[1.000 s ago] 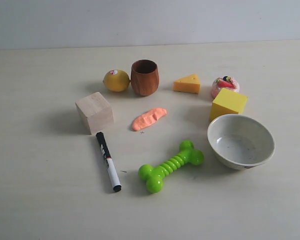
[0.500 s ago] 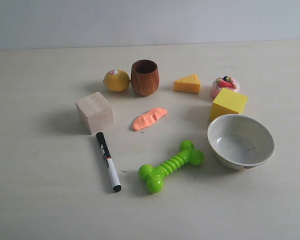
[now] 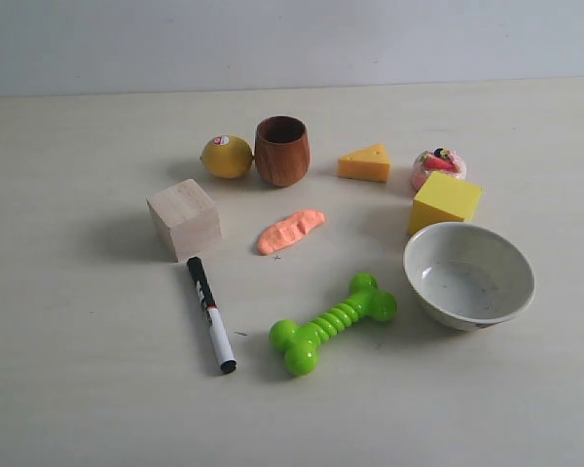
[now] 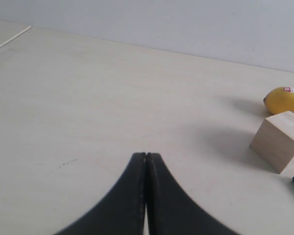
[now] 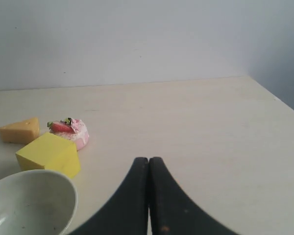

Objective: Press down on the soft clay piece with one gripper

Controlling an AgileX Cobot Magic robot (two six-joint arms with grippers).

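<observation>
Near: green bone toy (image 3: 333, 322). Just beyond it, mid-table, lies the soft clay piece (image 3: 290, 232), right of the wooden block (image 3: 184, 219) and nearer than the wooden cup (image 3: 282, 150). We judge it light and easily dented, so press its broad middle from above. Only the exterior view shows it. The wrist views show the left gripper (image 4: 145, 155) and right gripper (image 5: 148, 159) clenched and empty.

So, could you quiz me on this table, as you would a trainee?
1. True or false: no tool touches the clay.
2. What stands between the lemon and the cheese? A cup, B spoon, C plate.
3. Fill in: the left tool and right tool are both ____.
Key: 1 true; 2 A; 3 shut.
</observation>
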